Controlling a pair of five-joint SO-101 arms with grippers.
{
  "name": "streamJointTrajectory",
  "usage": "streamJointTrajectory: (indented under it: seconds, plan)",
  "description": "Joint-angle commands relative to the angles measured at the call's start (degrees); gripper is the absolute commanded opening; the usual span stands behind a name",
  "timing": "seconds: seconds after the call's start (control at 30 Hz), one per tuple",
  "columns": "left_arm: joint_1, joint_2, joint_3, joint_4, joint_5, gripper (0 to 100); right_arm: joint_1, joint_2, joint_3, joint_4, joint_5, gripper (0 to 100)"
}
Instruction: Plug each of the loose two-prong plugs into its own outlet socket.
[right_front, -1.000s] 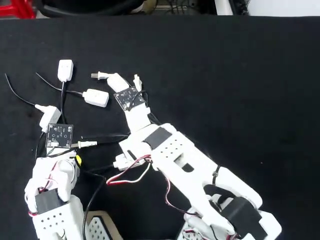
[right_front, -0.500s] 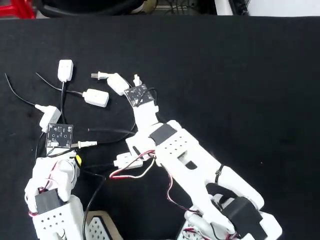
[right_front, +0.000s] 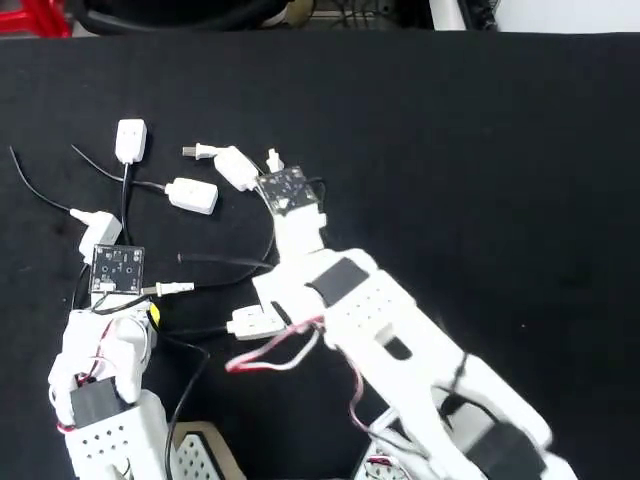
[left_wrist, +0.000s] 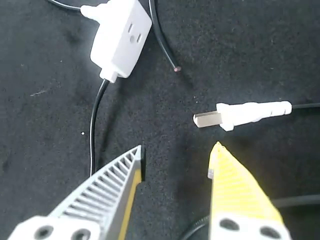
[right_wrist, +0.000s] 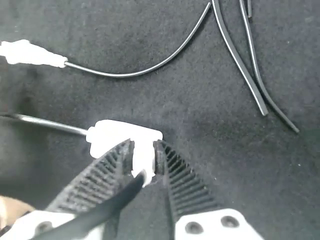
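Observation:
My right gripper (right_wrist: 144, 147) is shut on a white plug at one end of a white outlet socket (right_wrist: 125, 136) whose black cable runs off from it. From above, that socket (right_front: 237, 168) lies at the tip of the right arm (right_front: 340, 290), with a small grey-tipped plug (right_front: 200, 152) beside it. My left gripper (left_wrist: 175, 150) stands open, low over the cloth. A loose two-prong plug (left_wrist: 240, 114) lies just ahead of its yellow finger (left_wrist: 230, 185), and another white socket (left_wrist: 120, 37) lies farther off. From above, this plug (right_front: 172, 289) sits beside the left arm (right_front: 105, 370).
Two more white sockets (right_front: 131, 140) (right_front: 192, 195) and a third (right_front: 98, 232) lie at the left of the black cloth. Thin black cables (right_wrist: 240, 55) cross the cloth.
The right arm's wrist has swung to the right and slightly away, pivoting about its fingertips, which stay at the socket. The left arm has not moved.

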Motion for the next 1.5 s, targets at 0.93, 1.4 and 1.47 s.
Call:
streamJointTrajectory:
  seconds: [0.93, 1.4, 1.47]
  plan:
    - [-0.5, -0.5, 1.1, -1.2, -0.5, 22, -4.2, 11.7, 8.2, -13.5, -13.4, 1.3]
    - [0.0, -0.5, 1.1, -1.2, -0.5, 22, -5.7, 3.0, -0.7, -0.2, -6.0, 23.7]
    - [0.1, -0.5, 1.1, -1.1, -0.5, 22, -5.6, -1.5, -1.5, 3.2, -6.0, 23.7]
